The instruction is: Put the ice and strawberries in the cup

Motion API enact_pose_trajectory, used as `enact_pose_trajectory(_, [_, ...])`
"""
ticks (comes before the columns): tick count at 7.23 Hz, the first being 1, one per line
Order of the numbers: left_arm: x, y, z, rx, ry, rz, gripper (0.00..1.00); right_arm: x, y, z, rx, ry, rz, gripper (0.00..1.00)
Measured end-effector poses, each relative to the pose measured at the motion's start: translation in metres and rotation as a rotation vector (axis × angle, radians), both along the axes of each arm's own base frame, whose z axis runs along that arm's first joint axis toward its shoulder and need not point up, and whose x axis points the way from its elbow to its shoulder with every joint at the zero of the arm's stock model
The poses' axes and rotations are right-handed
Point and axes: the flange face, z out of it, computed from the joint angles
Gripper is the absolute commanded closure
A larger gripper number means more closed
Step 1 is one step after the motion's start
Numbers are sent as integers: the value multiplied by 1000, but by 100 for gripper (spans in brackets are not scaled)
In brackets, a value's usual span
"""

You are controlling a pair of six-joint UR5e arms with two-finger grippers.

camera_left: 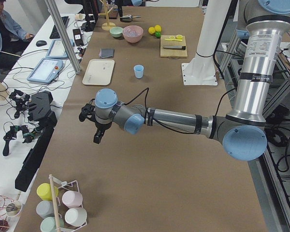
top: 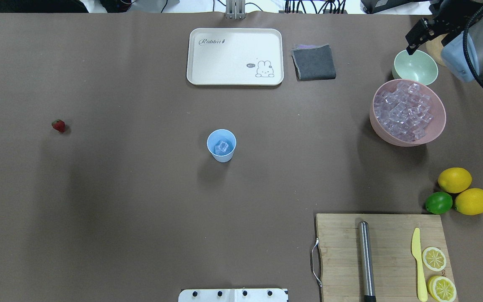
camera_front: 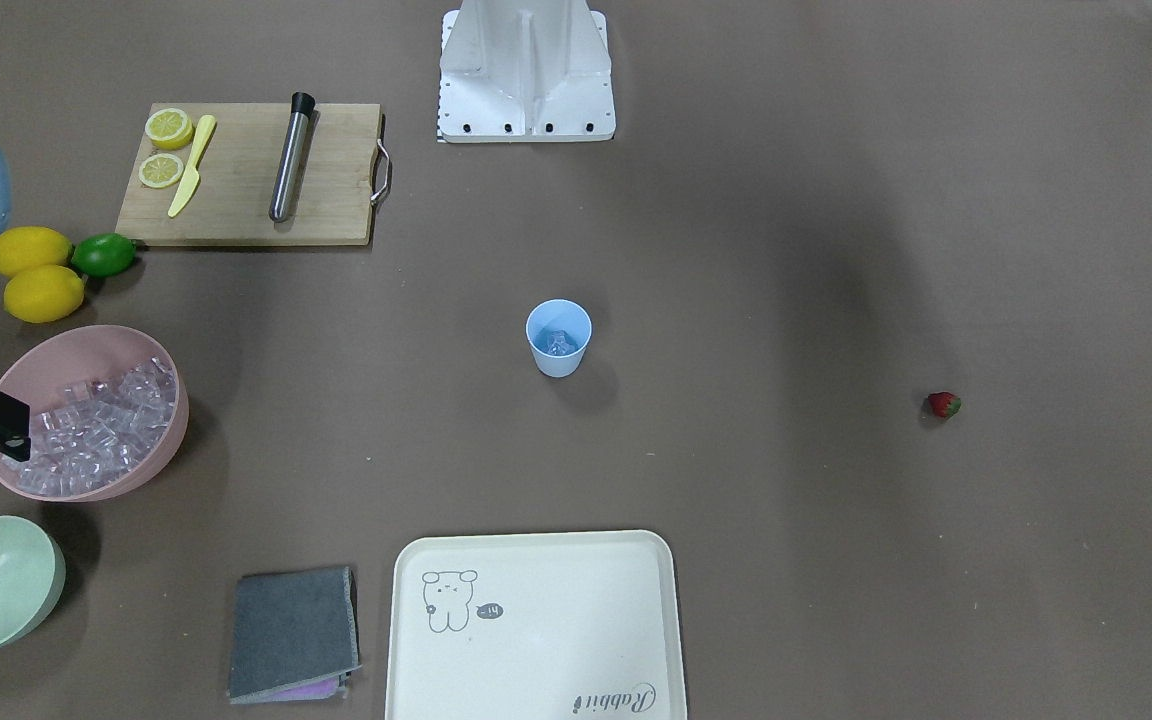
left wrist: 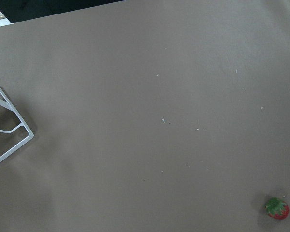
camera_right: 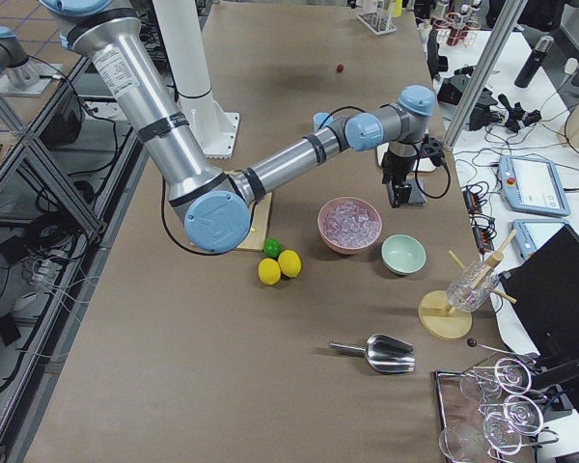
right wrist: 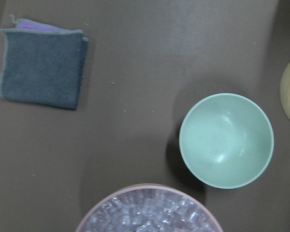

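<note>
Brown-covered table (top: 141, 209) runs the length of a robotics lab, with a side bench (camera_left: 43, 72) of screens and cables along one edge. At one end sits a pink bowl (top: 392, 140) heaped with ice cubes (top: 405, 109). Just beyond it is an empty pale green bowl (top: 415, 67). The right gripper (top: 411, 44) hangs above that green bowl. Its claw is wide open.

The left gripper (camera_left: 96, 137) hangs over bare table at the opposite end, and its claw is open too. A light-blue cup (top: 222, 157) stands upright mid-table, well apart from both grippers, with a few ice cubes already inside. The strawberry (top: 58, 125) lies alone on the table near the left gripper, at the corner of the left wrist view.

The ice step looks unfinished, so more ice seems next. That calls for the right gripper to shift over the pink bowl, descend and pinch a cube gently.
</note>
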Motion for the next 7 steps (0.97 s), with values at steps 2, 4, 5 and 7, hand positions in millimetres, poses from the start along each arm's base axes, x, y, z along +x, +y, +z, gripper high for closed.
enact_pose_trajectory(2, [0,1,4,-10,-1,-1,2,-28,16,-31,-3,-1,-29,2])
enact_pose_trajectory(4, [-2,3,6,-21,3,-2,2,-33,35,-29,12,-5,-48,1])
enact_pose_trajectory(5, [-4,3,6,-24,3,-6,2,-25,45,-32,25,-14,-45,2])
enact_pose_trajectory(7, [-3,-4,-4,-5,6,-5,2,-7,56,-39,33,-25,-28,2])
